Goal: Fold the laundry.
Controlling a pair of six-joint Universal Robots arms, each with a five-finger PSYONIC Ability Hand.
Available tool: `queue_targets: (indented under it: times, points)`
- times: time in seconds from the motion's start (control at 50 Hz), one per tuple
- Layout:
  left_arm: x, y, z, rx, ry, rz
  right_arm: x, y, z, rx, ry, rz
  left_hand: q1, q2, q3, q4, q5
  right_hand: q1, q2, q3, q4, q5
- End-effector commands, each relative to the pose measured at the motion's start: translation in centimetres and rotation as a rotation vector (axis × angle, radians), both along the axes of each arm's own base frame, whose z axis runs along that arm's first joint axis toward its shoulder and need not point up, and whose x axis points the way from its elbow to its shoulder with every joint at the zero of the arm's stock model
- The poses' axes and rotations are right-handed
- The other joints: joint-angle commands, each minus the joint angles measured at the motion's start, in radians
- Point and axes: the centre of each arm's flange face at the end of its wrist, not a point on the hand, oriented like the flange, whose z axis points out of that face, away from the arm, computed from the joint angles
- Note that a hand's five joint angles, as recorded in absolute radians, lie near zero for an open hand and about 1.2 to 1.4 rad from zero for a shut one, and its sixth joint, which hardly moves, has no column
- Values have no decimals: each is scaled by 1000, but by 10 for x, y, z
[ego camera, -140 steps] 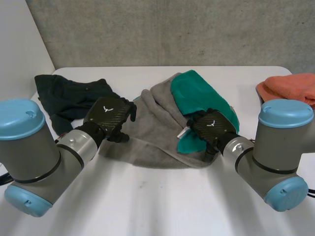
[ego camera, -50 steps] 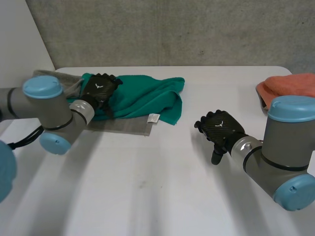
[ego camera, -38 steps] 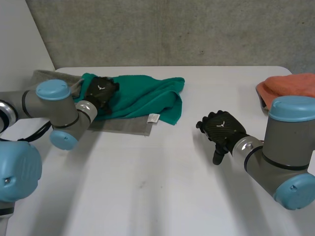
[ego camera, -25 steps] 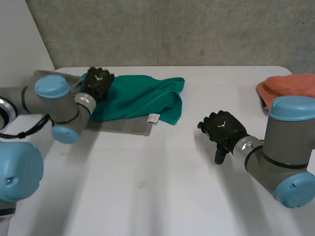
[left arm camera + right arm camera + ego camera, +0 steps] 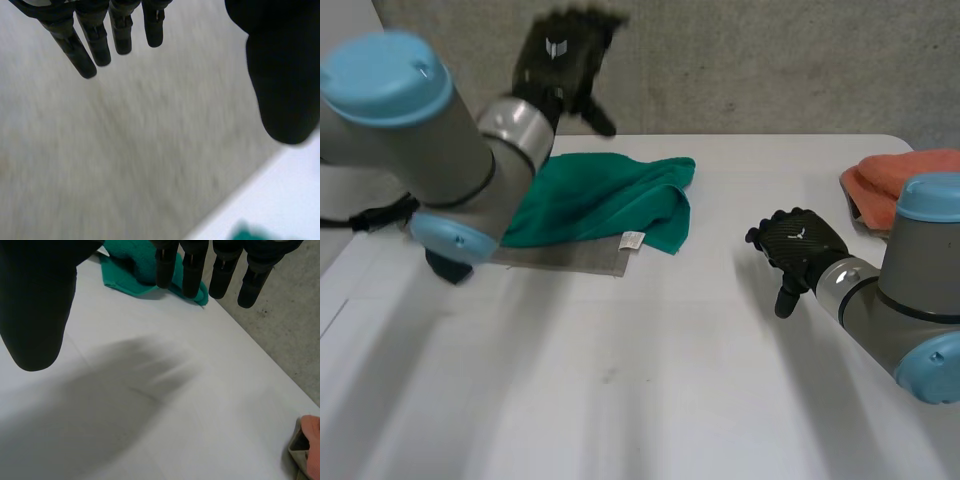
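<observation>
A green towel lies crumpled at the back left of the white table, on top of a grey cloth whose edge shows along its near side. My left hand is raised high above them in front of the wall, open and holding nothing. In the left wrist view its fingers are straight, with a sliver of the green towel far below. My right hand hovers open over bare table at the right. Beyond its fingertips in the right wrist view lies the green towel.
An orange cloth is heaped at the table's right edge, and shows again as the orange cloth in the right wrist view. A concrete wall runs behind the table.
My left hand has let go of the green towel and swung up high towards the wall. My right hand has drifted a little to the right. The cloths have stayed put over the last second.
</observation>
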Motion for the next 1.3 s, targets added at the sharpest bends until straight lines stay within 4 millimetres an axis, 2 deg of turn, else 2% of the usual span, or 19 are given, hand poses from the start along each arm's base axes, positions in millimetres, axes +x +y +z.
queue_targets:
  times: [0.02, 0.22, 0.36, 0.4, 0.42, 0.46, 0.48, 0.58, 0.66, 0.68, 0.72, 0.74, 0.8, 0.82, 0.9, 1.02, 1.08, 1.16, 1.3]
  points:
    - [28, -38, -92, 100, -237, 118, -1, -1, -3, 11, 4, 1, -14, -47, -49, -41, -52, -70, -57, -31, -39, -1]
    - [44, -83, -171, 92, -339, 100, -1, -2, -12, 26, 31, 1, 191, 159, 156, 164, 153, -70, -57, -31, -39, -1]
    - [56, -101, -202, 106, -404, 133, -1, -3, -15, 24, 43, 5, 253, 220, 218, 226, 215, -70, -57, -31, -39, -1]
    - [57, -104, -200, 94, -411, 143, -1, -4, -16, 23, 45, 4, 323, 291, 288, 296, 285, -70, -57, -31, -39, -1]
    - [58, -105, -199, 89, -414, 145, -1, -4, -17, 26, 47, 5, 402, 370, 367, 375, 364, -70, -57, -31, -39, -1]
    - [59, -108, -195, 73, -407, 157, -1, -4, -18, 28, 49, 7, 1067, 1034, 1031, 1040, 1029, -70, -57, -31, -39, -1]
    - [59, -109, -193, 66, -403, 159, -1, -4, -19, 29, 50, 7, 1206, 1173, 1171, 1179, 1168, -70, -57, -31, -39, -1]
    - [47, -102, -164, 18, -353, 168, 0, -4, -20, 28, 56, 8, 1207, 1174, 1172, 1180, 1169, -70, -57, -31, -39, -1]
    - [31, -84, -120, -23, -287, 146, -1, -5, -18, 20, 57, 6, 1207, 1174, 1172, 1180, 1169, -70, -57, -31, -39, -1]
    - [22, -73, -96, -51, -246, 129, -1, -5, -16, 17, 54, 5, 1207, 1174, 1172, 1180, 1169, -70, -57, -31, -39, -1]
    - [15, -60, -71, -76, -197, 105, -2, -6, -13, 11, 46, 1, 1207, 1174, 1172, 1180, 1169, -70, -57, -31, -39, -1]
    - [6, -46, -45, -100, -135, 77, -2, -7, -12, 8, 45, 0, 1207, 1174, 1172, 1180, 1169, -70, -57, -31, -39, -1]
    - [-5, -22, -5, -133, -25, 31, -5, -10, -6, -7, 38, -12, 1207, 1174, 1172, 1180, 1169, -70, -57, -31, -39, -1]
    - [-11, -5, 19, -142, 50, -5, -7, -12, -2, -13, 31, -22, 1207, 1174, 1172, 1180, 1169, -70, -57, -31, -39, -1]
    - [-24, 36, 65, -144, 219, -112, -13, -17, 12, -38, -3, -60, 1207, 1174, 1172, 1180, 1169, -70, -57, -31, -39, -1]
    - [-34, 70, 87, -62, 381, -213, -31, -29, 42, -91, -87, -146, 1207, 1174, 1172, 1180, 1169, -73, -60, -34, -42, -4]
    - [-36, 80, 78, 29, 425, -241, -43, -35, 60, -120, -142, -188, 1207, 1174, 1172, 1180, 1169, -81, -68, -42, -51, -12]
    - [-48, 93, 46, 124, 375, -263, -53, -38, 75, -130, -193, -223, 1207, 1174, 1172, 1180, 1169, -108, -95, -69, -77, -39]
    - [-52, 96, -54, 273, 110, -184, -59, -37, 81, -83, -206, -232, 1207, 1174, 1172, 1180, 1169, -111, -98, -72, -80, -42]
